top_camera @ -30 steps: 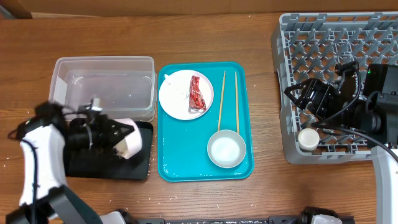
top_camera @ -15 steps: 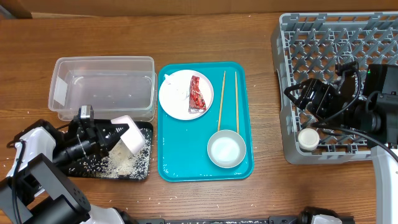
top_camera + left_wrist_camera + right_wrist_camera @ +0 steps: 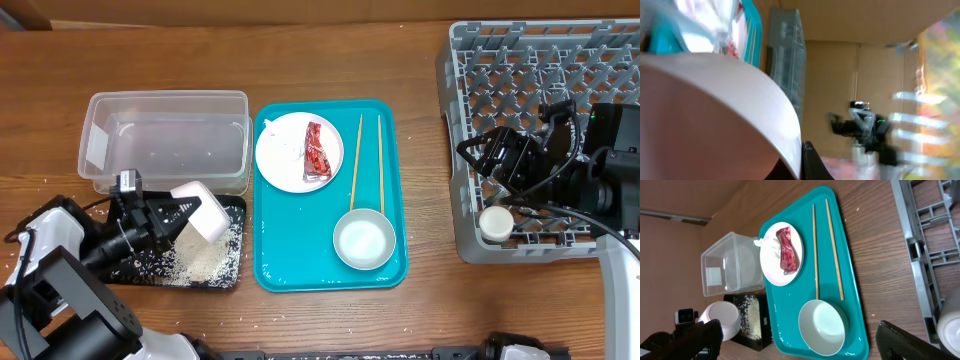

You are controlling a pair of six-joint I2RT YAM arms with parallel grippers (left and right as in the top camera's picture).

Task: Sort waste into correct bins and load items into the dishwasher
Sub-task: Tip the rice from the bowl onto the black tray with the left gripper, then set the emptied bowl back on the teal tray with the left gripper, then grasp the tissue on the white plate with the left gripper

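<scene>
While tilted over the black tray [image 3: 138,278] — white bowl [image 3: 203,218] | clamped in left pincer [image 3: 186,211] (rice [image 3: 207,262] beneath)

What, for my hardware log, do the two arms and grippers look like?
The left arm has white shells, black joints and thin black cables; the left gripper is black with tapered fingers. The right arm has a white link, a bulky black wrist and looping black cables; the right gripper is black.

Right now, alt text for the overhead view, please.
The left gripper holds a white bowl tilted over the black tray, where rice lies scattered. The teal tray holds a plate with a red wrapper, two chopsticks and a second bowl.
</scene>
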